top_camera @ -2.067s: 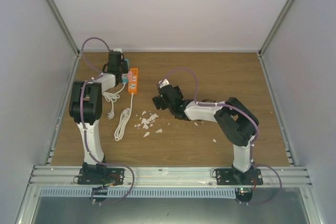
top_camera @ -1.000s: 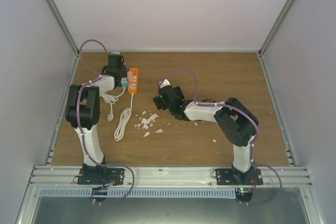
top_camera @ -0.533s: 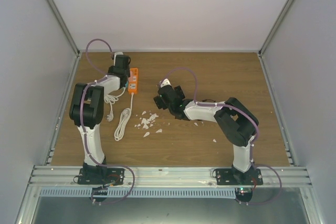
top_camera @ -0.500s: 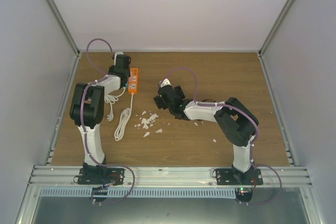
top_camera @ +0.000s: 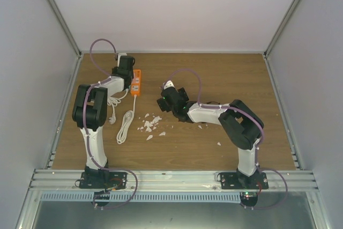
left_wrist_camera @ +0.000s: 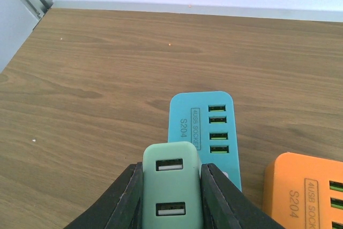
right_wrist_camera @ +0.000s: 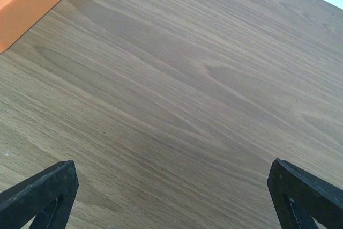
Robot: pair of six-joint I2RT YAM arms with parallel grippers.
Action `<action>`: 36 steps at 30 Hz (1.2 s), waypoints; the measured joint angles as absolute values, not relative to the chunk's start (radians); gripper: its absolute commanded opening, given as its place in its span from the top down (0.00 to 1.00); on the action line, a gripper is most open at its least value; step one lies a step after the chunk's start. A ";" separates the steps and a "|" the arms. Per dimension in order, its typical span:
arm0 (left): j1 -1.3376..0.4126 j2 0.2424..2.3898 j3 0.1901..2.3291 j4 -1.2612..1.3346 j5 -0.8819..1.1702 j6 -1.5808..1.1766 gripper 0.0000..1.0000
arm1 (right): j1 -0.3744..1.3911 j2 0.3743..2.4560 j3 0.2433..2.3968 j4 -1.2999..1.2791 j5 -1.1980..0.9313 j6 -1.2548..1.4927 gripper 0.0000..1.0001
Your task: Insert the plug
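— The wooden bench (left_wrist_camera: 96, 52) is carrying two power strips; where is the plug (left_wrist_camera: 171, 189) sitting?
— Clamped in the left gripper (left_wrist_camera: 172, 171), at the teal strip's (left_wrist_camera: 206, 127) near end, beside the orange strip (left_wrist_camera: 308, 186).
— Handling?
— Likely light, rigid, slick plastic; gripping its flat sides is suiting it. The right gripper (right_wrist_camera: 171, 169) is hanging spread wide, empty.

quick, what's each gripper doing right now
left gripper: shut on the green usb charger plug.
right gripper: open, holding nothing, over the wooden table.
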State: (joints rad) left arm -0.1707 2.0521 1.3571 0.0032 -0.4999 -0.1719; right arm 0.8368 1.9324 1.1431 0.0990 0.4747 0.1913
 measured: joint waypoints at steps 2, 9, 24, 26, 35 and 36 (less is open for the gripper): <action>-0.171 2.052 1.356 0.004 -0.500 -0.171 0.55 | 0.837 1.933 1.146 0.093 0.475 0.192 0.00; -0.157 2.054 1.290 -0.035 -0.501 -0.181 0.12 | 0.837 1.959 1.161 0.086 0.484 0.191 0.00; -0.157 1.995 1.267 -0.104 -0.475 -0.183 0.01 | 0.837 1.978 1.180 0.073 0.493 0.191 0.01; -0.157 1.967 1.263 -0.124 -0.453 -0.174 0.01 | 0.837 1.978 1.182 0.072 0.493 0.191 0.00; -0.151 1.762 1.257 -0.092 -0.311 -0.134 0.83 | 0.837 1.985 1.190 0.067 0.493 0.191 0.00; -0.147 1.745 1.257 -0.083 -0.286 -0.127 0.98 | 0.837 1.989 1.192 0.067 0.493 0.191 0.00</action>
State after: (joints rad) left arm -0.1471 1.7454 1.2572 -0.0826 -0.2863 -0.1268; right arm 0.8368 1.9888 1.1915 0.0673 0.4931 0.1913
